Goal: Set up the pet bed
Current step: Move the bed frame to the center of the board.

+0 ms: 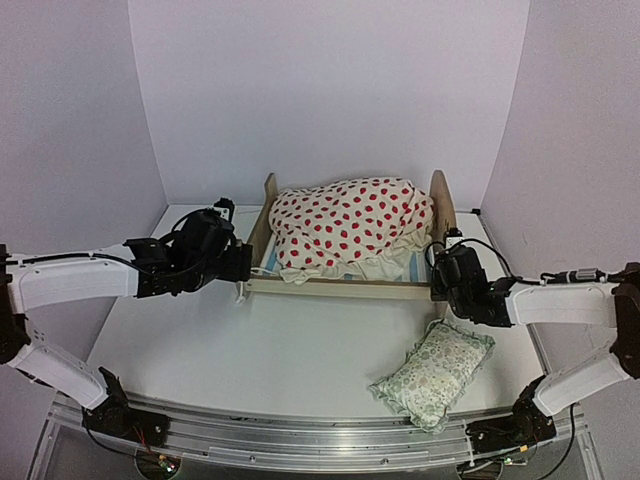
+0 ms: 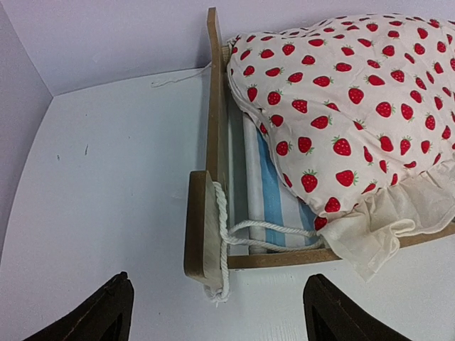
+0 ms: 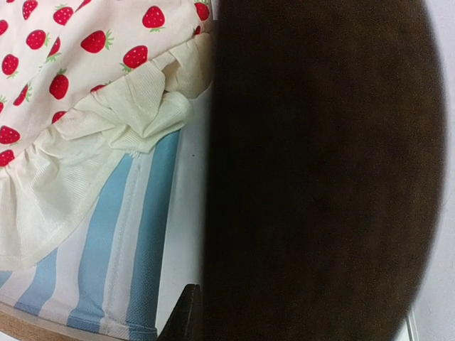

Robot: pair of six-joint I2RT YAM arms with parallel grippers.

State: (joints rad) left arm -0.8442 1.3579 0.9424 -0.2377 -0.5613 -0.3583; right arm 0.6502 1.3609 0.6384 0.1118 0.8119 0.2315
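Wood pet bed (image 1: 340, 288) w/ frilly cushion (image 1: 350, 225)

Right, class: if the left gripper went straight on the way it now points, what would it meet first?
Probably a corner of the pet bed: the open left gripper is aimed at its wooden end board, where a white cord hangs.

bed (image 1: 330, 287): showing light wood, blue-and-white stripes
cushion (image 1: 350, 220): wearing red strawberries on cream
pillow (image 1: 435, 373): showing green florals
tabletop (image 1: 260, 350): showing white

L gripper (image 1: 243, 268) open wide, arm bent inward | R gripper (image 1: 438, 286) clamped on pet bed (image 1: 330, 288)
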